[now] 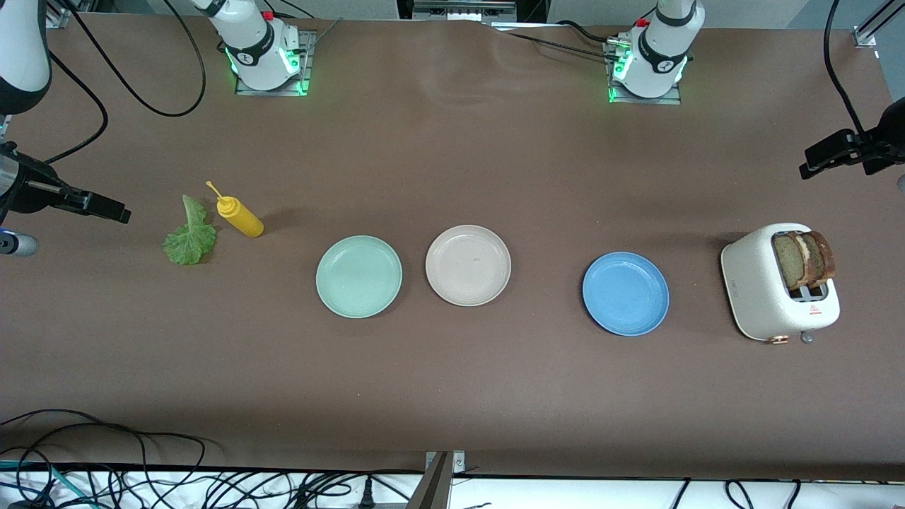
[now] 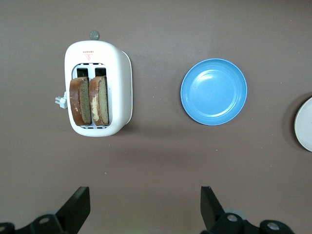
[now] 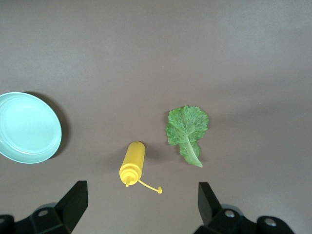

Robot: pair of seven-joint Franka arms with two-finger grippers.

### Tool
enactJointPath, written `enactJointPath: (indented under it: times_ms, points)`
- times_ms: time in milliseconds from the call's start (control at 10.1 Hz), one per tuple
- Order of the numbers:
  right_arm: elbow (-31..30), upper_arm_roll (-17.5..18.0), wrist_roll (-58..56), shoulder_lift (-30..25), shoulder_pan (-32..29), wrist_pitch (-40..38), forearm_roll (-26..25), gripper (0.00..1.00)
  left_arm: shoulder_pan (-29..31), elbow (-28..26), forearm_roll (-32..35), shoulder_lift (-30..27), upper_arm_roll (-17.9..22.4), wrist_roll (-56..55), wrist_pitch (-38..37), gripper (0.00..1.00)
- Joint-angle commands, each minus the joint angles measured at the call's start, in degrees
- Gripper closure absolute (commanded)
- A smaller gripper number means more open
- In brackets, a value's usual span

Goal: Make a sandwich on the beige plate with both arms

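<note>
1. Beige plate (image 1: 468,265) sits bare on the brown worktop (image 1: 452,382), in the middle of a row of three plates.
2. Mint plate (image 1: 359,276) is just beside it toward the right arm's end; blue plate (image 1: 626,293) is farther off toward the left arm's end. None of them touch.
3. Past the blue plate, at the left arm's end, stands the white toaster (image 1: 760,293) with two bread slices (image 1: 804,259) upright in its slots, crusts poking out the top.
4. Toward the right arm's end from the mint plate lies the yellow bottle (image 1: 240,216) on its side, cap tethered and off the nozzle.
5. Lettuce leaf (image 1: 189,237) lies flat just beside the bottle, a touch nearer the front camera, not touching it.
6. Left gripper (image 2: 145,207) hangs high over bare worktop near the toaster, fingers (image 2: 78,204) spread wide, holding nothing.
7. Right gripper (image 3: 141,204) hovers high over worktop near the bottle and lettuce, fingers (image 3: 75,202) spread wide, nothing between them.
8. In the front view both grippers sit at the frame edges, so exactly what each is over is hard to call.
</note>
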Motion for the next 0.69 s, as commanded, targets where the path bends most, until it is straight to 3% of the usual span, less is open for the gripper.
enactJointPath:
  times_ms: [0, 594]
  points:
    - [0.5, 0.2, 0.4, 0.1, -0.1, -0.9, -0.8, 0.00, 0.4, 1.2, 1.5, 0.5, -0.6, 1.4, -0.2, 0.00]
    - [0.5, 0.2, 0.4, 0.1, -0.1, -0.9, -0.8, 0.00, 0.9, -2.6, 2.2, 0.1, -0.3, 1.3, 4.6, 0.00]
